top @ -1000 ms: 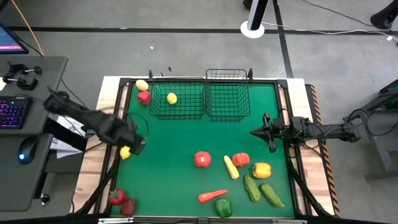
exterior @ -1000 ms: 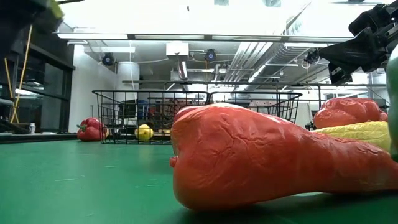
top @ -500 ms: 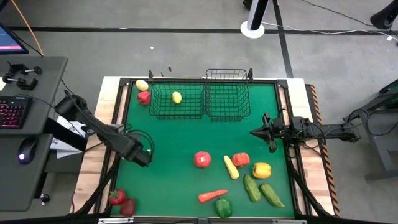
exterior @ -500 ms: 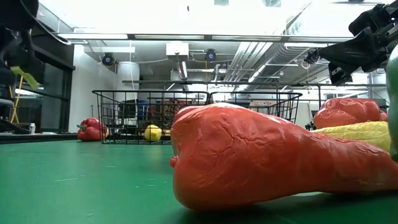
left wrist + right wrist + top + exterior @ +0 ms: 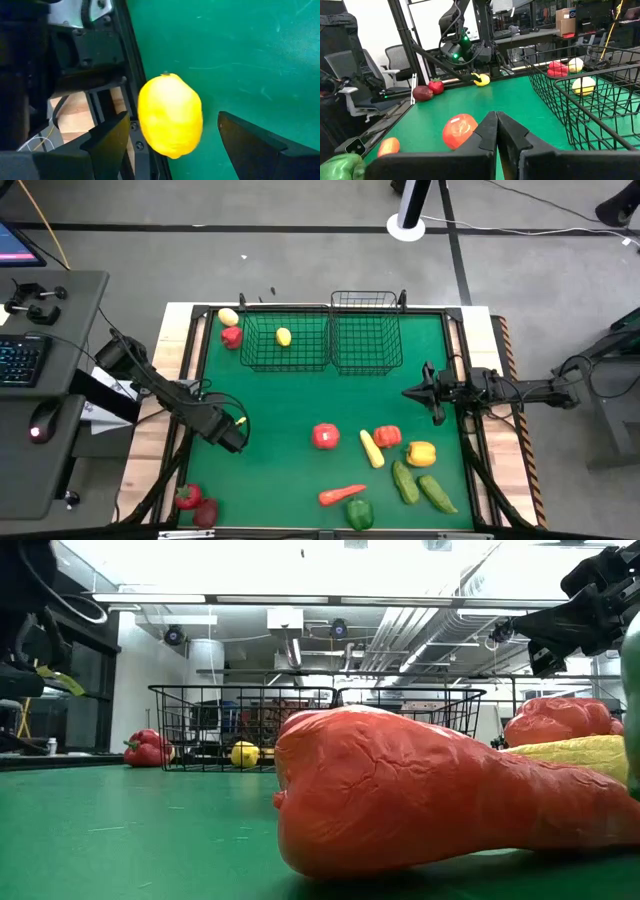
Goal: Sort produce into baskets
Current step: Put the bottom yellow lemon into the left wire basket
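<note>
My left gripper (image 5: 234,440) is open, low over the mat near the table's left edge. Its fingers stand on either side of a yellow lemon (image 5: 170,112), which lies on the green mat beside the black frame rail. The gripper hides this lemon in the high view. My right gripper (image 5: 410,392) is shut and empty above the mat's right side. Two black wire baskets (image 5: 285,342) (image 5: 365,340) stand at the far edge. The left one holds a lemon (image 5: 283,336).
A lemon (image 5: 228,316) and a red pepper (image 5: 231,336) lie left of the baskets. A tomato (image 5: 324,436), red pepper (image 5: 387,436), yellow pepper (image 5: 420,452), cucumbers (image 5: 404,480), carrot (image 5: 341,494) and green pepper (image 5: 359,513) lie near right. Two red pieces (image 5: 195,502) lie near left.
My left gripper has gone down and toward the table's near edge, a little to the right, and now stands over the lemon at the left rail. The lemon in the left basket has rolled a little to the right.
</note>
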Robot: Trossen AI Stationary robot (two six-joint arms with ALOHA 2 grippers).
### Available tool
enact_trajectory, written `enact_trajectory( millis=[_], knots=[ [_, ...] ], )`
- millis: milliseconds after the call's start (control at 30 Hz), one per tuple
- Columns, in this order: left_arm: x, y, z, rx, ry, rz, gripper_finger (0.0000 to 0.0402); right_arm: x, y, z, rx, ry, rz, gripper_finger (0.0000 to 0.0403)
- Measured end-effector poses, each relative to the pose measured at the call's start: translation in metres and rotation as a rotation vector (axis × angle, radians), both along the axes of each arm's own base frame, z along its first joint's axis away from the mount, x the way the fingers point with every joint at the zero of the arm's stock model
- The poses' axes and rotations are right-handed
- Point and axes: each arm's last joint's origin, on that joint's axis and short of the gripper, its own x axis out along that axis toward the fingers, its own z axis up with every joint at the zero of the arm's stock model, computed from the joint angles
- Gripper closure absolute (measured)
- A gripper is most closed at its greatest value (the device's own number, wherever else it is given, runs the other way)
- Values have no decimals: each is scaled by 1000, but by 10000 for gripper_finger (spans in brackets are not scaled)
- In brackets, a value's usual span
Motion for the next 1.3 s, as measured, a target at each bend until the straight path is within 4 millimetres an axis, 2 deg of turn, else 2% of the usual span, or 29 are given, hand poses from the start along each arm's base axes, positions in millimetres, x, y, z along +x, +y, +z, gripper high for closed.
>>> enact_trajectory(
  millis=[133,600,767,900,1067,1200,1300],
  knots=[
    [-5,-1,-6,4,15,16,113,0,0,0,0,-1,0,402],
    [-2,-1,-7,67,-35,77,113,0,0,0,0,-1,0,402],
    [9,-14,-20,-7,-105,110,115,0,0,0,0,-1,0,402],
    [3,-12,-30,112,-1,156,120,0,0,0,0,-1,0,402],
    [11,-18,-36,63,-55,152,124,0,0,0,0,-1,0,402],
    [20,-24,-30,31,-88,159,124,0,0,0,0,-1,0,402],
    [24,-27,-11,15,-84,123,124,0,0,0,0,-1,0,402]
  ],
)
